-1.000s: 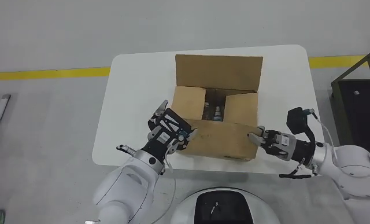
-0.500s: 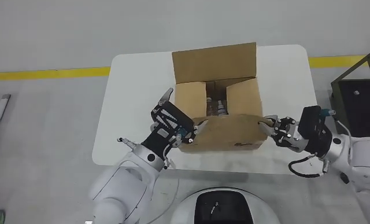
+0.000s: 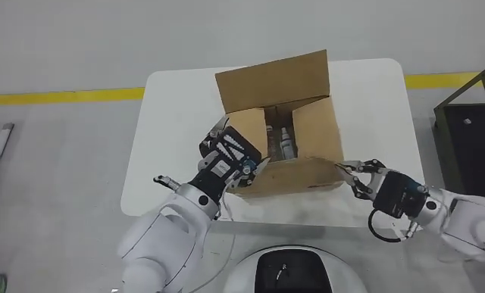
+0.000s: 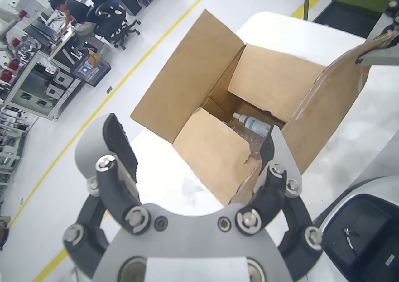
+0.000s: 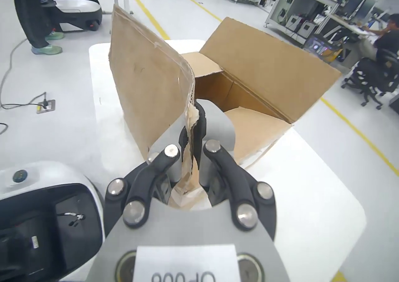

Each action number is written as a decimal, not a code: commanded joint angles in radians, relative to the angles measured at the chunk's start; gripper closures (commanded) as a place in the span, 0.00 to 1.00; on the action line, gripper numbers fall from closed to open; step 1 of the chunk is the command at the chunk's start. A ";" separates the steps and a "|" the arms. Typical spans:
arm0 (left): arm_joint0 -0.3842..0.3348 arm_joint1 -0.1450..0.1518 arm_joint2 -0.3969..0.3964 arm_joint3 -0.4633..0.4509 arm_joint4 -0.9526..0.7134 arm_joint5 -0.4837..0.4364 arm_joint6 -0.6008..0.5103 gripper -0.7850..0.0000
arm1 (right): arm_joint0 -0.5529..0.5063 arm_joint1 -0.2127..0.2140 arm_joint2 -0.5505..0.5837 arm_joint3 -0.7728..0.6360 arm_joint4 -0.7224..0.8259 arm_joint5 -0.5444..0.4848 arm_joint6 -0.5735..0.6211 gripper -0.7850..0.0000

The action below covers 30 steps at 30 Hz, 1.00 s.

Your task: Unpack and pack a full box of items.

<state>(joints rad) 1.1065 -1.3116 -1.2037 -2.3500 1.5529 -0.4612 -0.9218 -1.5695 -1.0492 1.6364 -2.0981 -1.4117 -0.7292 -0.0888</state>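
On the white table [image 3: 170,149], seen from above, the cardboard box [image 3: 276,85] stands open and askew to the table's edges, with bottles showing between its two short flaps. The left gripper [image 3: 237,149] sits at the box's near left corner, and the right gripper [image 3: 350,172] meets the right end of the near long flap [image 3: 292,176]. From the left wrist, the left gripper [image 4: 196,146] has its jaws wide apart, astride the corner of the left short flap [image 4: 215,149]. One of them is just beside the near long flap [image 4: 324,108], and I cannot tell whether it touches. Down inside the box lies a white bottle [image 4: 254,124] with a teal label. From the right wrist, the right gripper [image 5: 193,127] is clamped on the torn edge of the near long flap [image 5: 146,77], which stands upright, while the far long flap [image 5: 268,65] leans outward behind it.
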 commanded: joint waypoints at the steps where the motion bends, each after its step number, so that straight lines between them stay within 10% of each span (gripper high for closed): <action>1: -0.015 -0.002 0.023 0.000 -0.003 0.009 -0.033 0.00 | -0.019 0.000 -0.010 0.010 -0.095 0.036 -0.095 1.00; 30: -0.125 -0.021 0.130 0.080 -0.030 0.086 -0.231 0.00 | -0.086 0.012 -0.020 0.044 -0.288 0.115 -0.323 1.00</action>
<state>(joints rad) 0.9828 -1.3316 -1.0730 -2.2721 1.5255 -0.3795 -1.1546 -1.6528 -1.0382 1.6155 -2.0551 -1.6885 -0.6147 -0.4080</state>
